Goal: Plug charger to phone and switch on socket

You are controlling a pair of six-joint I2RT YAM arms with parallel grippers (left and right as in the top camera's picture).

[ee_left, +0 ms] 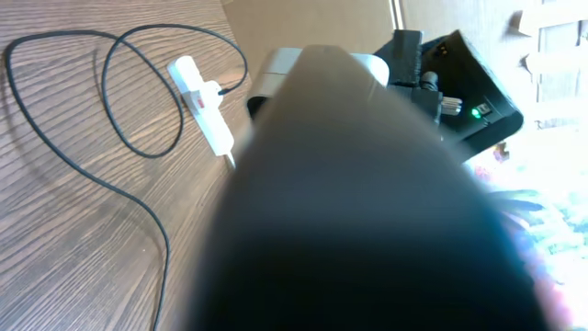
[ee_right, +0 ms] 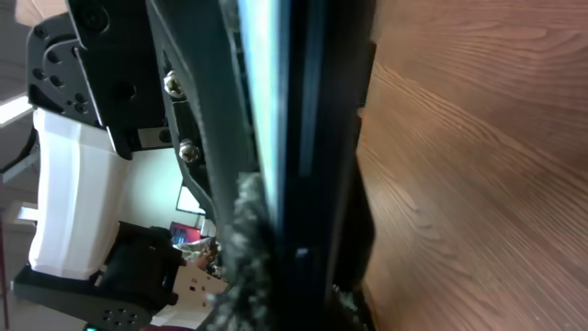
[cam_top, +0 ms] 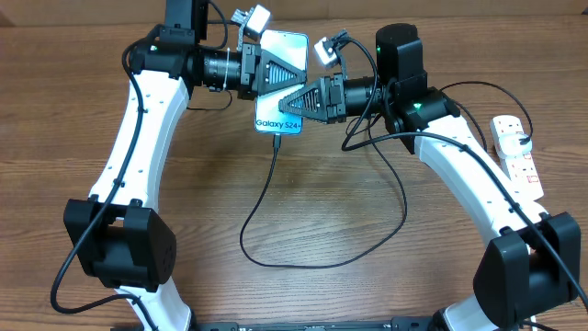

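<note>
The phone [cam_top: 285, 48], its screen reading "Galaxy S24", is held above the table at the back centre. My left gripper [cam_top: 289, 72] reaches in from the left and is shut on it. My right gripper [cam_top: 289, 97] comes from the right and is shut on its lower half. In the right wrist view the phone's dark edge [ee_right: 280, 138] runs between the fingers. The charger's connector [cam_top: 275, 140] sits at the phone's bottom edge. Its black cable [cam_top: 262, 207] loops across the table toward the socket [cam_top: 516, 152] at the far right. A dark blur fills the left wrist view, hiding the jaws.
The cable's loop [cam_top: 303, 262] lies on the wood between the two arm bases. In the left wrist view the white socket [ee_left: 204, 115] and the black cable [ee_left: 138, 198] lie on the table beyond the blur. A thick white cord leaves the socket by the right edge.
</note>
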